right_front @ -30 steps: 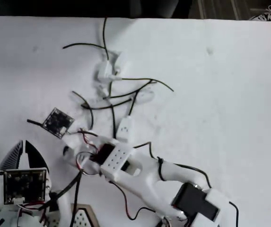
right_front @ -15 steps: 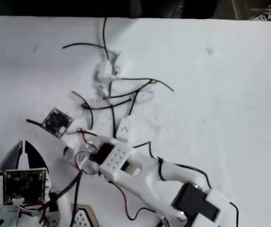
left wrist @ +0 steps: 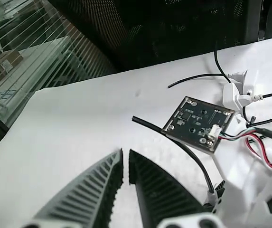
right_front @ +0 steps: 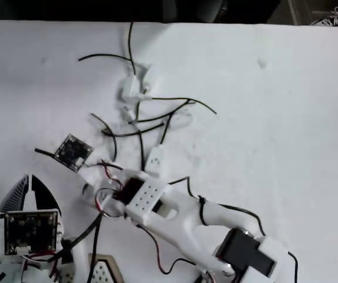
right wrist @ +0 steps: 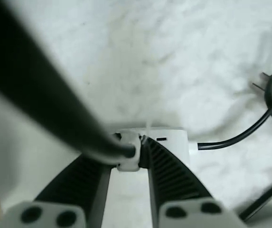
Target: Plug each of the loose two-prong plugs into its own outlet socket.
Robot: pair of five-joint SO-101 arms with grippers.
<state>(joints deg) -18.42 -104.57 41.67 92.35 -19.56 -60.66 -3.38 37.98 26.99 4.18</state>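
Plug [right wrist: 127, 162], white with thick black cable, clamped between fingers of right gripper [right wrist: 135, 146] at near left of bench [right_front: 286, 118], tip touching or just before white socket [right wrist: 171, 137]; cannot tell which. At near left corner, left gripper [left wrist: 125, 156], fingers almost together, only a thin slit, holding nothing. Further white plugs and sockets [right_front: 132, 88] in black cable tangle [right_front: 157, 115] farther off, toward middle.
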